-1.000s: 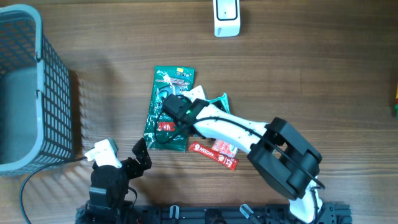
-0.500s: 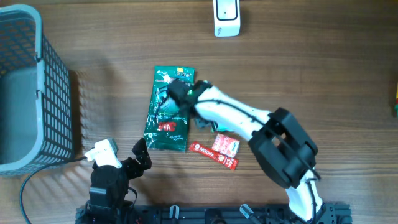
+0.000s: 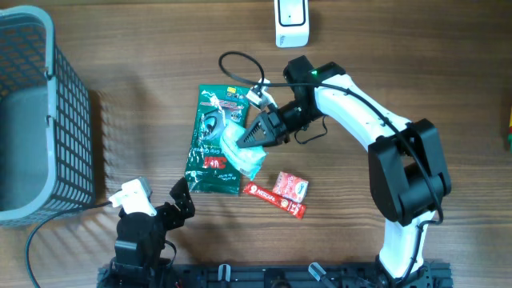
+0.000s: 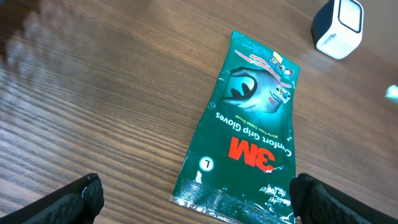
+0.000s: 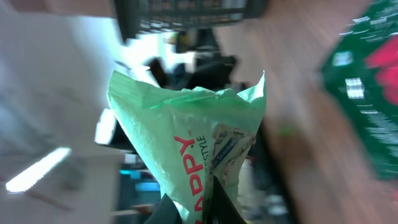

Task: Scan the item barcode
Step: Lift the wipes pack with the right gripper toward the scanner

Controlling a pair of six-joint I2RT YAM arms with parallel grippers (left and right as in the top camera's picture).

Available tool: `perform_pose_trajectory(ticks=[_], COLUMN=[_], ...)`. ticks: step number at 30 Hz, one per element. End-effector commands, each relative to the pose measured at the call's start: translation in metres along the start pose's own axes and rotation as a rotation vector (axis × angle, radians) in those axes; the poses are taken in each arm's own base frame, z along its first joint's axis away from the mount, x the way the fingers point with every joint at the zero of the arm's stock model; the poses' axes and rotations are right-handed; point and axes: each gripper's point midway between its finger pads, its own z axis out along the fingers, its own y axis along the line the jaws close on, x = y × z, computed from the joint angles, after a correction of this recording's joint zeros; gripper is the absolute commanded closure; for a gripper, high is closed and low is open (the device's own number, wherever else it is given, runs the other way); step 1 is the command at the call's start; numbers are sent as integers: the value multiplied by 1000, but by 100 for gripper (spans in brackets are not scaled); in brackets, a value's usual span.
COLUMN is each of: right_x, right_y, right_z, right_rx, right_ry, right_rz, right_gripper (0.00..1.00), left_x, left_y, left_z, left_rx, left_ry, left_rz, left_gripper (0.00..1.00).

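My right gripper point(image 3: 256, 136) is shut on a light green packet point(image 3: 240, 150) with red lettering and holds it above the table, left of centre. In the right wrist view the packet point(image 5: 193, 143) rises from between the dark fingers point(image 5: 180, 211), pinched at its lower end; no barcode shows on it. The white scanner point(image 3: 292, 22) stands at the table's far edge, apart from the packet. My left gripper point(image 3: 181, 200) stays open near the front edge, and its wrist view shows nothing between its fingertips point(image 4: 84, 196).
A dark green 3M gloves pack point(image 3: 210, 136) lies flat under and left of the held packet. Two red snack packets point(image 3: 284, 192) lie nearer the front. A grey mesh basket point(image 3: 36, 112) fills the left side. A black cable point(image 3: 236, 60) loops by the right arm.
The right gripper closed on the light green packet, lifted it off the pile and swung up and to the left. The left arm has not moved.
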Motion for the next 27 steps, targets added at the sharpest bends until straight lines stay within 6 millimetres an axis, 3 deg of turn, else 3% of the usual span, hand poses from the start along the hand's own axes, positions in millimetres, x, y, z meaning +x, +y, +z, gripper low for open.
perform_pose_trajectory(ticks=[1, 4, 7, 8, 10, 12, 16, 20, 21, 23, 25, 27], right_x=[0, 0, -1, -2, -2, 0, 1, -13, -22, -36, -65, -84], right_y=[39, 38, 32, 21, -30, -73, -90, -61, -37, -7, 17, 22], right_z=[-3, -3, -2, -1, -5, -21, -37, -72, -89, -111, -132, -130], right_rx=[-173, -171, -132, -72, 228, 491, 646, 876, 957, 1045, 1171, 1191], right_ry=[10, 26, 19, 7, -45, -78, -102, -180, -247, -361, -419, -383], right_rz=[268, 454, 432, 423, 353, 331, 336, 254, 178, 49, -256, -455], right_gripper=[95, 96, 96, 95, 96, 96, 95, 96, 95, 95, 95, 95], left_x=[2, 2, 2, 2, 2, 2, 2, 2, 2, 2, 2, 2], left_y=[-1, -1, -1, -1, -1, -1, -1, -1, -1, -1, -1, -1], left_z=[1, 1, 1, 1, 1, 1, 1, 1, 1, 1, 1, 1], left_rx=[9, 10, 10, 10, 9, 10, 9, 9, 9, 10, 10, 10], left_ry=[5, 5, 5, 5, 5, 5, 5, 5, 5, 5, 5, 5], left_rz=[5, 4, 4, 4, 5, 4, 5, 5, 5, 4, 4, 4], left_gripper=[0, 0, 0, 0, 0, 0, 0, 0, 0, 0, 0, 0])
